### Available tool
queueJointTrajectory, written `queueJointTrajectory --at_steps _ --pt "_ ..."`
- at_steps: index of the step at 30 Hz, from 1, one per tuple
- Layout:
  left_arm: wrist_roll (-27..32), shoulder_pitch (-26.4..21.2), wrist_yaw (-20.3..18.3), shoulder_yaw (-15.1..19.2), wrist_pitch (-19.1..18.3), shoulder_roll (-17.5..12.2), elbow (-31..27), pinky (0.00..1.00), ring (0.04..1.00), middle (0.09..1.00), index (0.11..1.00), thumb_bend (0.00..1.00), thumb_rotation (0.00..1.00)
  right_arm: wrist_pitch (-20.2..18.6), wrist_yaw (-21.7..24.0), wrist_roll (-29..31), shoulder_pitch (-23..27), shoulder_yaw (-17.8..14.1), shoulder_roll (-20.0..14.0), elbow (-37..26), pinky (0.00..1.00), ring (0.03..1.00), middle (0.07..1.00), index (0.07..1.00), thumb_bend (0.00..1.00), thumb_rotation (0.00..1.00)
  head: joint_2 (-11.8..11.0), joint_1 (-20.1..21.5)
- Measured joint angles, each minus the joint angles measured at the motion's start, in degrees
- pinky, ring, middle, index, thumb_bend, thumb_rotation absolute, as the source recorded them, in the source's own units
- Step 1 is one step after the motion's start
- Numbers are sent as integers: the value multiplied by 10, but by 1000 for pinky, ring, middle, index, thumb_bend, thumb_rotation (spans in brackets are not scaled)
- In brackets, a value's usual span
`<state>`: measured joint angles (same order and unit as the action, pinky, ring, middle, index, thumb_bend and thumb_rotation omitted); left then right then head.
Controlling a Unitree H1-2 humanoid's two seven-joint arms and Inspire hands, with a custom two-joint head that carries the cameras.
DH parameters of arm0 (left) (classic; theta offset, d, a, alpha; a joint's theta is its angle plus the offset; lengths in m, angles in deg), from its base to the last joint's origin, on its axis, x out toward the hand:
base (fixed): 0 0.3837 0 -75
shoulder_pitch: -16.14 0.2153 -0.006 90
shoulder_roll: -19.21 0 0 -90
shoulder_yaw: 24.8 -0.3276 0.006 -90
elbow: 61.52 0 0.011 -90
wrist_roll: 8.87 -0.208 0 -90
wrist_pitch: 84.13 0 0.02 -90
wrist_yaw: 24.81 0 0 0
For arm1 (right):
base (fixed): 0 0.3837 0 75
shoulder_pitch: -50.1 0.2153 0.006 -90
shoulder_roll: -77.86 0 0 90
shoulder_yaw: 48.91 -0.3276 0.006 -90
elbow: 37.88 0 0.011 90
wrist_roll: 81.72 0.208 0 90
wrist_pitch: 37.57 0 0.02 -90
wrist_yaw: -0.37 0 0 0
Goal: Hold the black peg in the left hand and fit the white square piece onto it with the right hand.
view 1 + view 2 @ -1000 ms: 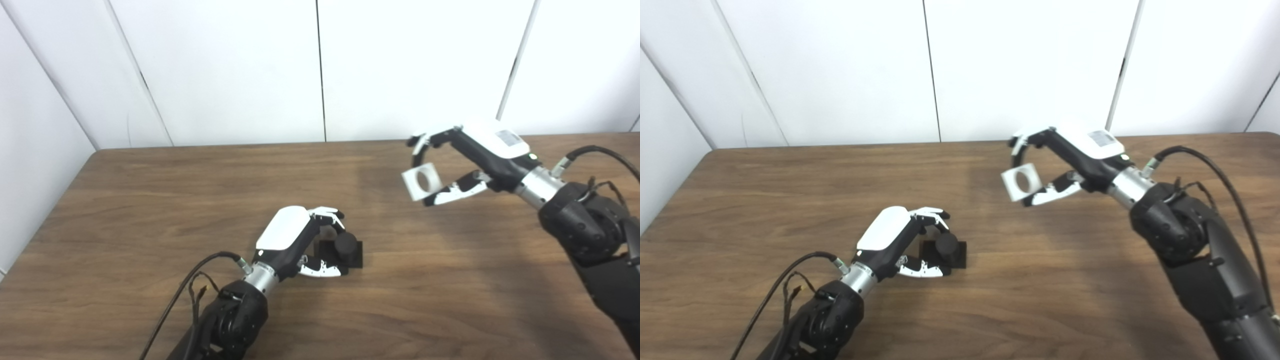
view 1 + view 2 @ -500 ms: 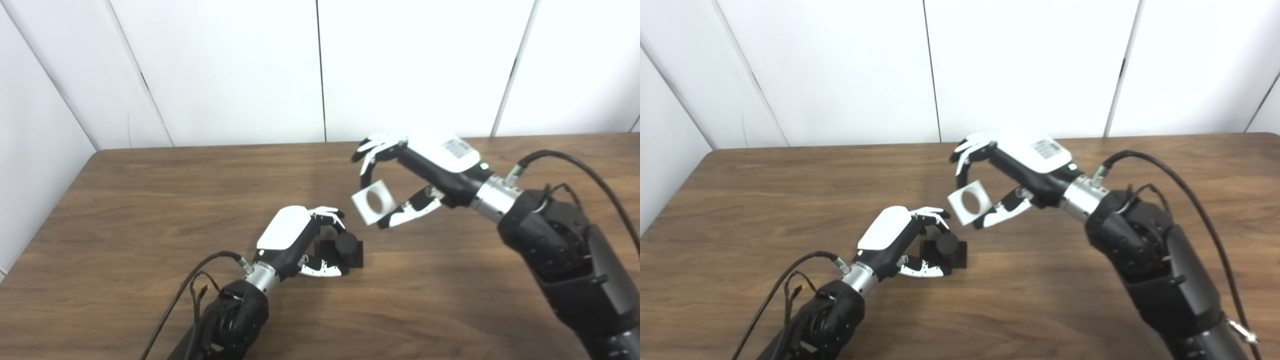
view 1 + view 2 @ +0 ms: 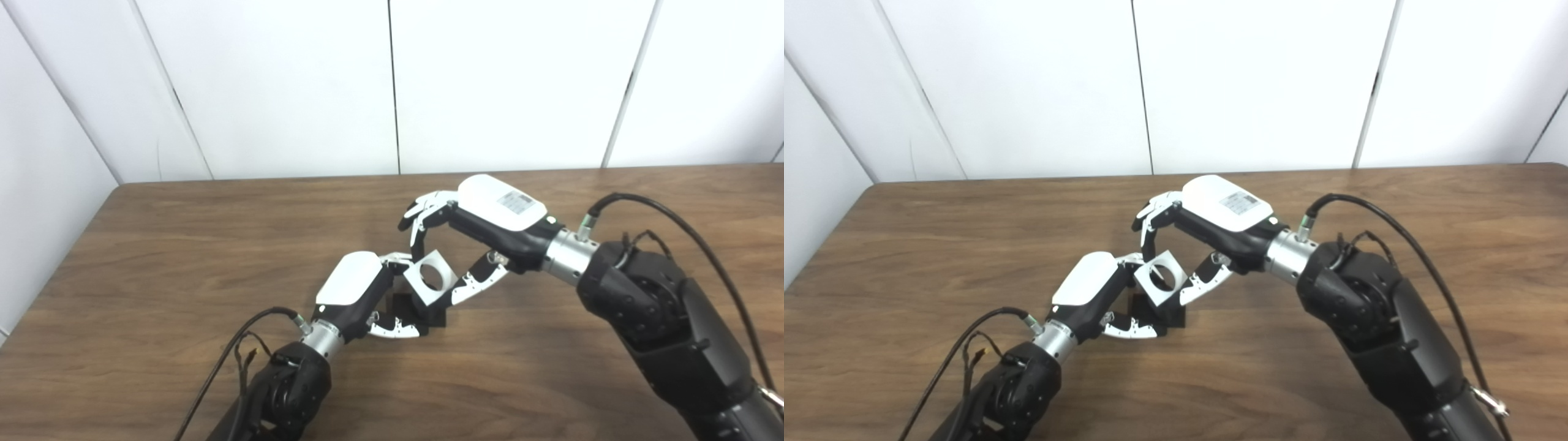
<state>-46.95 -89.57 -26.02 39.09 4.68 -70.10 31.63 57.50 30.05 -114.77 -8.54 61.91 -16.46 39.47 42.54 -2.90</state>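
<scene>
Left eye view: right hand (image 3: 484, 242) pinching the white square piece (image 3: 430, 280) between fingers above and thumb below, hole tilted toward the camera, hovering right over the black peg (image 3: 429, 312), apparently to line hole with peg. Left hand (image 3: 367, 294) curled round the peg's dark base on the wooden table (image 3: 184, 245), thumb along the near side, presumably bracing it against the push to come. Peg top itself hidden behind the white piece; contact impossible to judge.

Right eye view: same pinch on the white square piece, hole open and empty-looking, so likely not yet seated. Left hand wrapped about the black base, resting on the table, steadying rather than lifting.
</scene>
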Motion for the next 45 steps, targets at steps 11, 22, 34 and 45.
queueJointTrajectory --at_steps 11,22,34,45 --pt "-4 0 0 0 -3 2 0 584 735 803 491 513 89 7 -2 -2 11 5 3 44 747 825 767 479 518 139 1 -4" --pt "-5 0 1 0 -2 2 0 593 742 803 491 513 90 27 -11 -4 13 5 3 75 753 816 763 480 519 138 0 -4" --pt "-5 0 1 0 -2 3 0 582 739 802 491 513 89 38 -19 -11 9 7 6 90 698 818 761 480 519 139 3 -10" --pt "-5 0 1 1 -3 5 0 584 739 804 491 513 89 36 -21 -18 -3 16 30 97 742 828 771 481 519 138 5 -14"
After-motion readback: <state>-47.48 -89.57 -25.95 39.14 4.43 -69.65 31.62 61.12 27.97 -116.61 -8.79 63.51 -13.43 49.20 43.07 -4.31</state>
